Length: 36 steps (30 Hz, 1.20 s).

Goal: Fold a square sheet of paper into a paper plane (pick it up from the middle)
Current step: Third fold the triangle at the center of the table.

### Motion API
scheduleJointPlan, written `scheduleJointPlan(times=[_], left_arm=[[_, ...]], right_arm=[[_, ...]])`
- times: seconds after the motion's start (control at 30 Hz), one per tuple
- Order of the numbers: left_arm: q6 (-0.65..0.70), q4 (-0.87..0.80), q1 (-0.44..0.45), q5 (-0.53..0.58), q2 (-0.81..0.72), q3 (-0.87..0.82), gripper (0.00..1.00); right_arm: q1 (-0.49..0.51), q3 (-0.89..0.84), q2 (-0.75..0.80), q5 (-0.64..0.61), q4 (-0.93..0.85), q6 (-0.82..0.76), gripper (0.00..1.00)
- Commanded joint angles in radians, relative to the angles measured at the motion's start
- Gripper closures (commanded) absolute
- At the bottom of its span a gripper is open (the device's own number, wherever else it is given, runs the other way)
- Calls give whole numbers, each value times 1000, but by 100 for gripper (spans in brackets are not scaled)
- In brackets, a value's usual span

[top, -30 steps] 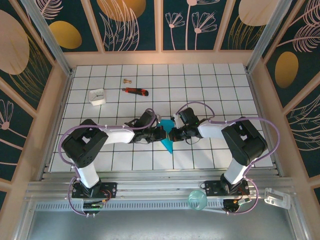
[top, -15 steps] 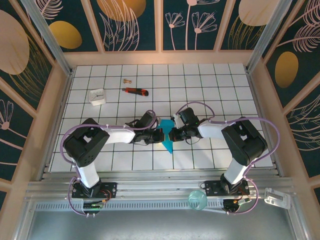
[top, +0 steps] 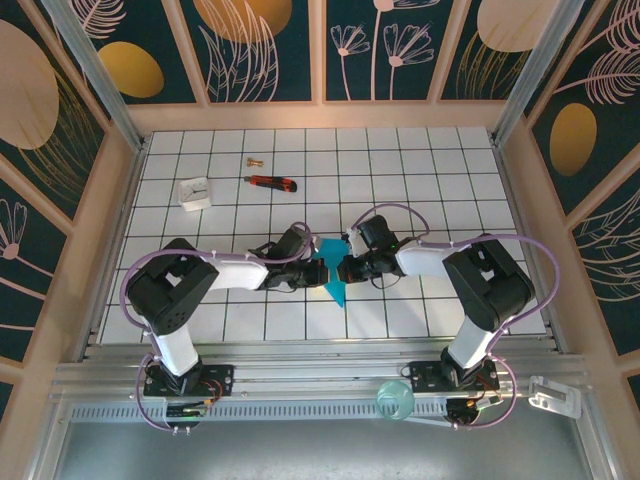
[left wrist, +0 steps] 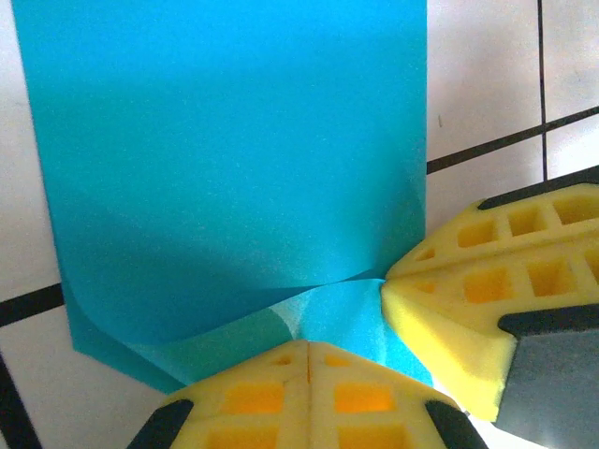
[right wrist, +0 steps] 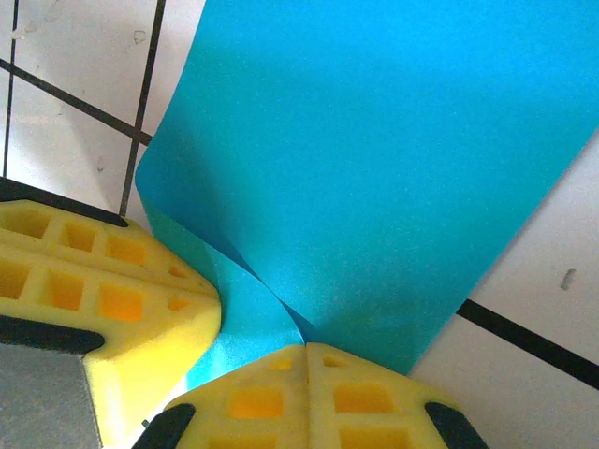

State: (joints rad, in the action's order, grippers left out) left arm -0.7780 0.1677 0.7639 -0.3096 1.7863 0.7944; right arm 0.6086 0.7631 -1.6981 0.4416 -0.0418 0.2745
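Centre of the overhead view: the left gripper [top: 316, 272] and the right gripper [top: 346, 267] both pinch the folded teal sheet of paper [top: 337, 290]. The left has barely moved. Folding seems midway.

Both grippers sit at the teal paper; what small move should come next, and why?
Probably open the right gripper and move it toward the front of the paper while the left stays put: both are shut on the square sheet of paper, and its folded layer bows up uncreased.
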Motion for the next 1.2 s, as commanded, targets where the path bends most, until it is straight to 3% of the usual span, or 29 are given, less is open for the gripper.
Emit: scheduleJointPlan(times=[0.0, 0.47, 0.73, 0.9, 1.03, 1.17], left_arm=[[14, -119, -6, 26, 20, -66, 100], [12, -119, -7, 24, 19, -102, 100], [7, -120, -6, 25, 19, -100, 100], [6, -123, -7, 29, 21, -92, 100], [6, -123, -7, 27, 27, -86, 100], [9, -125, -7, 26, 25, -85, 100]], right_arm=[[8, -41, -61, -115, -161, -4, 94], [-5, 51, 70, -118, -270, -9, 80], [-23, 44, 233, -110, -332, -5, 77], [58, -40, 315, 39, -198, 93, 80], [161, -84, 290, 69, -95, 166, 88], [197, -97, 232, 74, -30, 196, 91]])
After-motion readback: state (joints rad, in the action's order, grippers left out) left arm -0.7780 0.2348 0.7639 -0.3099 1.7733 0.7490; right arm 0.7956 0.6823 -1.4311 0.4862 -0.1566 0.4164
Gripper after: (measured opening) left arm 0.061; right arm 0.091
